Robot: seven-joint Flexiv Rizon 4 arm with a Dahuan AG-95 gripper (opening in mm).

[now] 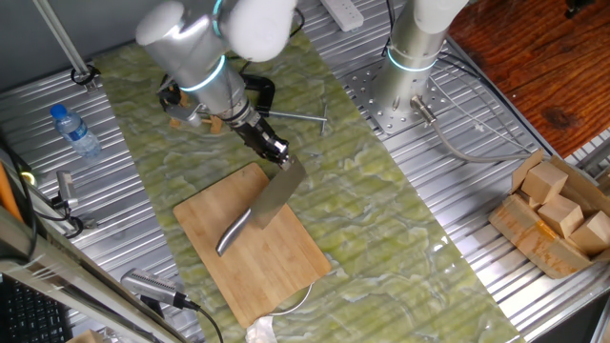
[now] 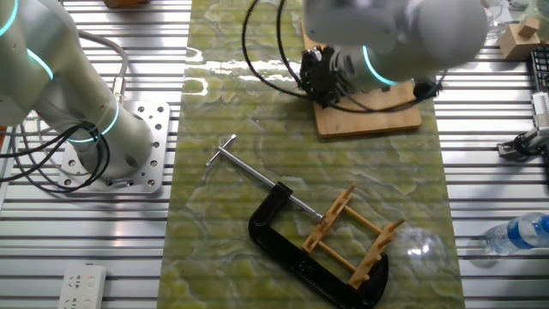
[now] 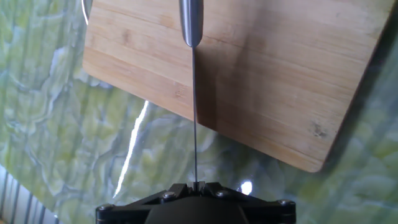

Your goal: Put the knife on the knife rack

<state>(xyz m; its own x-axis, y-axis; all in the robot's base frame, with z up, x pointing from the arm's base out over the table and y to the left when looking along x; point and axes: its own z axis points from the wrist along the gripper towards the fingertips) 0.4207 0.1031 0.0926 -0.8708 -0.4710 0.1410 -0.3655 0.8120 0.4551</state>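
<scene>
Gripper (image 1: pixel 278 152) closed on the far edge of the cleaver (image 1: pixel 276 197) blade, holding it tilted above the bamboo cutting board (image 1: pixel 286 257), handle trailing downward away from the fingers; the wooden knife rack (image 2: pixel 353 236) stands well apart, beside the C-clamp (image 2: pixel 283 236).

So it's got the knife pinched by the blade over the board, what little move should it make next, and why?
Probably lift a bit higher, then carry it toward the knife rack. The gripper has its jaws shut on the knife, whose handle hangs low over the cutting board. The rack sits away from the board, beside the black clamp, so the handle likely needs clearance first.
</scene>
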